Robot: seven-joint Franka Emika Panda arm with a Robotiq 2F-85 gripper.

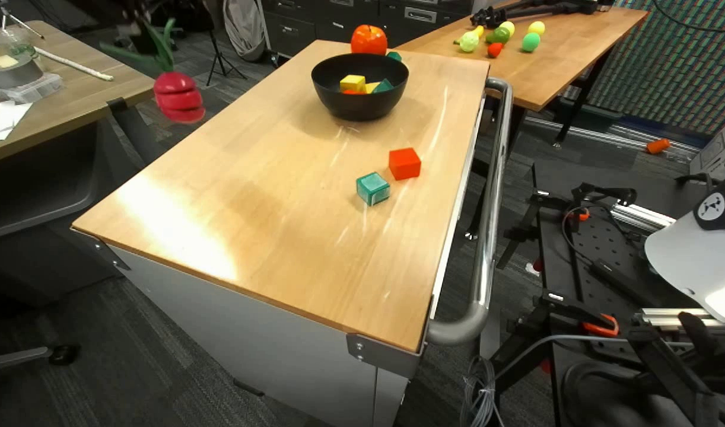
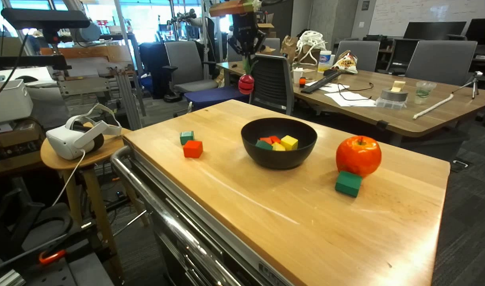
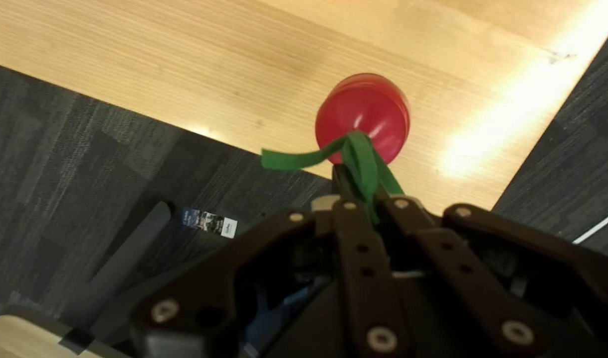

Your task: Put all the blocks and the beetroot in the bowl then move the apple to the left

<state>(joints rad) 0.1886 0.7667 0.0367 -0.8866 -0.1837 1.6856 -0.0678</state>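
My gripper (image 3: 359, 176) is shut on the green leaves of the beetroot (image 3: 363, 117), whose dark-red body hangs below the fingertips. In both exterior views the beetroot (image 1: 178, 98) (image 2: 246, 84) is up in the air, apart from the table. Inside the black bowl (image 1: 359, 108) (image 2: 278, 159) lie several yellow, red-orange and green blocks. A red block (image 1: 404, 164) (image 2: 193, 149) and a teal-green block (image 1: 372, 188) (image 2: 187, 137) sit near each other on the tabletop. The apple (image 2: 358, 155) stands on the bowl's opposite side, with a dark green block (image 2: 348, 184) close against it.
A metal handrail (image 1: 496, 207) runs along an edge of the wooden cart top (image 1: 291, 237). Toy fruits, among them a green one (image 1: 531, 41), lie on a separate table. Another desk (image 2: 425, 123) holds tape, papers and a small tripod.
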